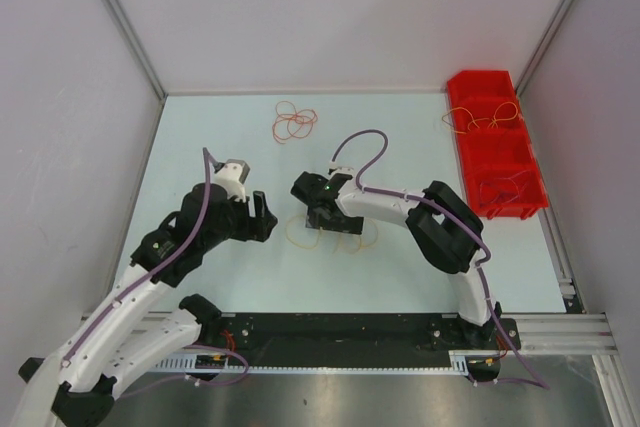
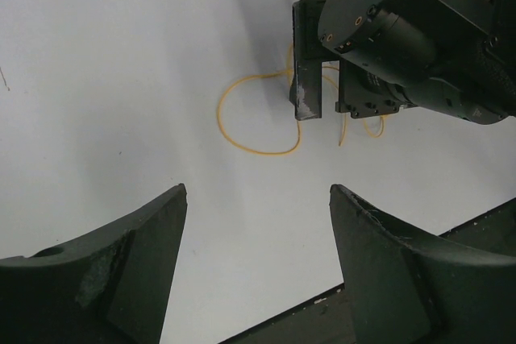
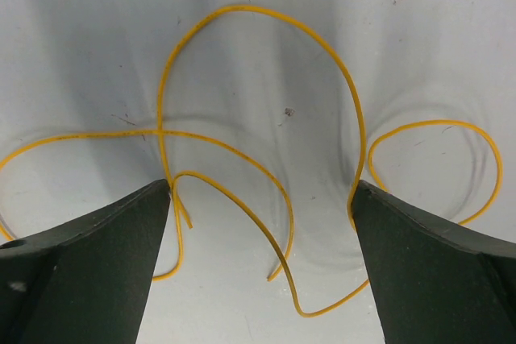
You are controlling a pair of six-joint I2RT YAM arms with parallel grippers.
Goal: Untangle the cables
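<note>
Yellow cable (image 3: 161, 131) crosses itself beneath right gripper (image 3: 262, 191), hidden overhead.

The near cable (image 3: 234, 7) is orange-yellow; the far cables (image 1: 294, 123) red and orange; the bin (image 1: 480, 80) red; the table (image 1: 220, 127) pale blue-green.

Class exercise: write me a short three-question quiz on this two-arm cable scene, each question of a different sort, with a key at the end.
1. True or false: the left gripper is shut on a cable.
2. Multiple choice: the cable below the right gripper is A red, B yellow, C blue.
3. Short answer: apart from the table, where do other cables lie?
Key: 1 false; it is open and holds nothing. 2 B. 3 In the red bin at the table's right edge.
</note>
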